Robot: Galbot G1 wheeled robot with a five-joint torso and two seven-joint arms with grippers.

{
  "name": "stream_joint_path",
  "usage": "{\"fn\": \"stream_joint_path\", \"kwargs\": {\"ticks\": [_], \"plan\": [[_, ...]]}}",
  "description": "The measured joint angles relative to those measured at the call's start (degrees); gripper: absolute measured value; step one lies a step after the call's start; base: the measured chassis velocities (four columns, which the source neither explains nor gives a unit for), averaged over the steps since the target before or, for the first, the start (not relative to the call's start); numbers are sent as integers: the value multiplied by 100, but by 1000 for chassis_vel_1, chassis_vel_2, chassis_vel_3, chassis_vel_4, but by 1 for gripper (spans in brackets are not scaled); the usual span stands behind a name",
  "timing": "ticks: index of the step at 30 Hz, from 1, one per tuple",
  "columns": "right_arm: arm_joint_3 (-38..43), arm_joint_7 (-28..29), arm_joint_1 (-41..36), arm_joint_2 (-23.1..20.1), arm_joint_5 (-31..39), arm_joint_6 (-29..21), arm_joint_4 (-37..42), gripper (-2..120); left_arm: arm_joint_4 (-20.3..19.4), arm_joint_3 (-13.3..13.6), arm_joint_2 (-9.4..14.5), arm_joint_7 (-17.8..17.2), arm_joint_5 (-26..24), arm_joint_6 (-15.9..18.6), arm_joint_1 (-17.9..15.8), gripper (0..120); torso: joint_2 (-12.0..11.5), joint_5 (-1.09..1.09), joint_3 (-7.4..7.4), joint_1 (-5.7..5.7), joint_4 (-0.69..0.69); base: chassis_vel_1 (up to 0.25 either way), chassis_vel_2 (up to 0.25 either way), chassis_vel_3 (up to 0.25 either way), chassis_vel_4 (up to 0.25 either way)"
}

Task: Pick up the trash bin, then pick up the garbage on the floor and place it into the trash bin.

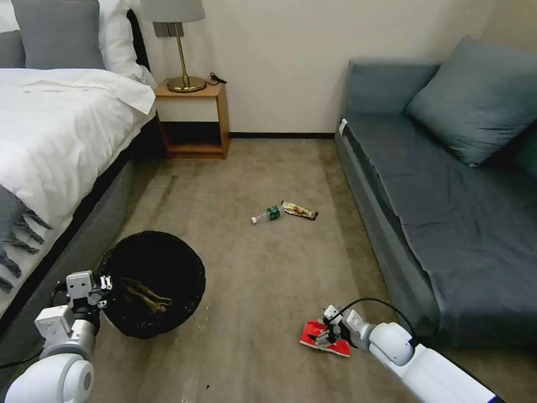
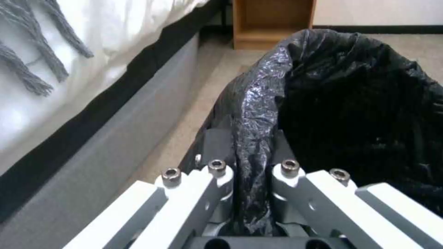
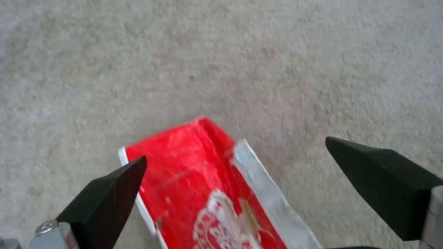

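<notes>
Bedroom carpet floor [image 1: 251, 280]: left tool [image 1: 106, 291] pinching trash bin [image 1: 154, 282] rim, brown paper bag [image 1: 145, 295] already inside. Right tool [image 3: 235, 173] spread over red snack packet [image 3: 203, 183], near right. Bottle [image 1: 267, 214], candy wrapper [image 1: 299, 210] left, far centre.

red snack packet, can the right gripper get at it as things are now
Probably yes: the right gripper is open with its fingers either side of the red snack packet, which lies flat on bare floor with nothing between them.
</notes>
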Motion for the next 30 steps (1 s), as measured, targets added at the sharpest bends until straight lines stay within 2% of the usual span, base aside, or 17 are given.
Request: {"fn": "stream_joint_path", "kwargs": {"ticks": [4,8,10,12,14,17,19,22,23,26,28,30], "plan": [[99,-275,-22,17,-71,49,-119,96,-12,-13,-15,9,-2,0,8,4,-1,0,0,0,0,0,0,0,0],[216,-633,-69,90,-229,182,-240,78,-12,-33,-20,22,-2,-6,8,4,-1,0,0,0,0,0,0,0,0],[226,-656,-76,100,-249,195,-253,77,-12,-33,-19,22,-2,-7,10,4,-1,0,0,0,0,0,0,0,0],[269,-734,-94,145,-320,245,-313,65,-6,-29,-30,30,4,-24,26,4,-1,0,0,0,0,0,0,0,0],[282,-759,-100,163,-344,261,-340,62,3,-23,-38,34,14,-34,29,4,-1,0,0,0,0,0,0,0,0],[317,-814,-103,204,-409,318,-400,47,45,-8,-51,45,49,-65,31,4,-1,0,0,0,0,0,0,0,0],[320,-822,-103,208,-416,326,-406,44,54,-8,-50,47,50,-70,31,4,-1,0,0,0,0,0,0,0,0],[325,-875,-85,228,-461,356,-437,27,89,-8,-26,53,51,-78,11,4,-1,0,0,0,0,0,0,0,0],[325,-875,-85,228,-461,356,-437,27,89,-8,-26,53,51,-78,11,4,-1,0,0,0,0,0,0,0,0],[326,-919,-73,254,-516,396,-484,12,115,-15,-4,58,38,-78,-23,4,-1,0,0,0,0,0,0,0,0],[326,-924,-70,261,-525,405,-492,10,123,-15,2,60,38,-78,-26,4,-1,0,0,0,0,0,0,0,0],[326,-931,-56,289,-545,432,-524,0,139,-15,11,68,38,-78,-32,4,-1,0,0,0,0,0,0,0,0]]}}
